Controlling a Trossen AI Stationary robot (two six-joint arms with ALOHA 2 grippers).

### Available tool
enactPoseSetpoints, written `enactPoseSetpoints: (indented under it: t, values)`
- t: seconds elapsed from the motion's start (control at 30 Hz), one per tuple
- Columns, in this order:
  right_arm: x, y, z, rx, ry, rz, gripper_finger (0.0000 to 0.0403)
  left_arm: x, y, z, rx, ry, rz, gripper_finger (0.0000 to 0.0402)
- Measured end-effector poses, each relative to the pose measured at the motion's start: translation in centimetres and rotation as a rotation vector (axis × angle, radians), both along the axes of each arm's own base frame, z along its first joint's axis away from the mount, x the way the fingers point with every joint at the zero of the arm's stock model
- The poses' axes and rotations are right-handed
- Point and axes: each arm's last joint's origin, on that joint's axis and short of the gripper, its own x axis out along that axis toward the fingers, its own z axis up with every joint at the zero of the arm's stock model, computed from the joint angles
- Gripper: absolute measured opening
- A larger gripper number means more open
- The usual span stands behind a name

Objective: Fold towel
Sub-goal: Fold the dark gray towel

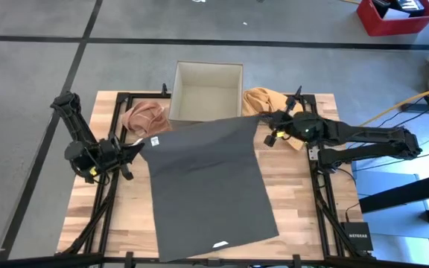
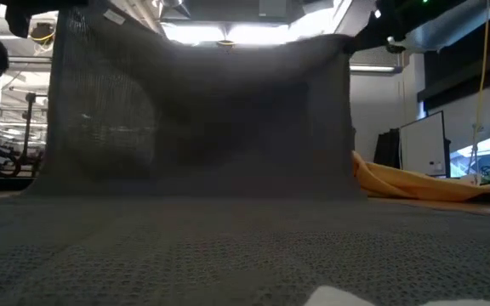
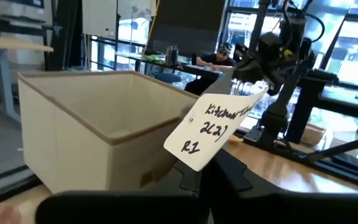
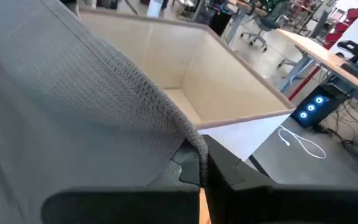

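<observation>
Two grippers hold the far corners of a dark grey towel [image 1: 207, 186]. The left gripper [image 1: 138, 147] is closed on the far-left corner, beside the white tag [image 3: 211, 127]; the right gripper [image 1: 263, 121] is closed on the far-right corner, where the wrist view shows cloth pinched between its fingers [image 4: 188, 171]. The far edge is raised off the table [image 1: 304, 208], as the low view shows it hanging like a curtain, while the near half lies flat and reaches the table's front edge.

The towel's long axis runs from the far edge toward the front of the table, slightly skewed so that the near end sits further to the right. The held edge lies across that axis, so each arm is nearest its own corner and the free edge lies directly forward of both.

Judged from this layout, the fold calls for both grippers to carry the lifted edge forward together over the flat half; uneven travel would probably skew the fold.

Behind the towel stand a box [image 1: 207, 91], a tan cloth [image 1: 146, 117] and a yellow cloth [image 1: 263, 100].
</observation>
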Motion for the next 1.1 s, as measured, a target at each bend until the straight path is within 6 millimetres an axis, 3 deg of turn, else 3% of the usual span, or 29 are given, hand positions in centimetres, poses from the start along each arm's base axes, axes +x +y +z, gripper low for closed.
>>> enactPoseSetpoints:
  t: [0.13,0.37,0.5,0.87,1.1]
  values:
    - [-0.6,-0.4,0.4,0.02,-0.027,0.02,0.0004,-0.1,0.4,0.2,0.046,0.029,0.017,0.0005]
    - [0.9,-1.9,-1.1,0.059,0.058,0.01,0.0003,0.1,1.4,0.4,0.19,0.13,0.085,0.0005]
    - [1.2,-1.8,-1.5,0.081,0.082,0.04,0.0003,0.2,1.4,0.4,0.166,0.114,0.093,0.0005]
    - [-0.6,3.5,-3.1,0.392,0.233,0.284,0.0003,0.1,-3.3,-2.2,-0.03,-0.04,-0.242,0.0005]
    - [-1.3,6.8,-3.6,0.491,0.266,0.338,0.0003,0.0,-5.8,-4.1,-0.201,-0.085,-0.357,0.0005]
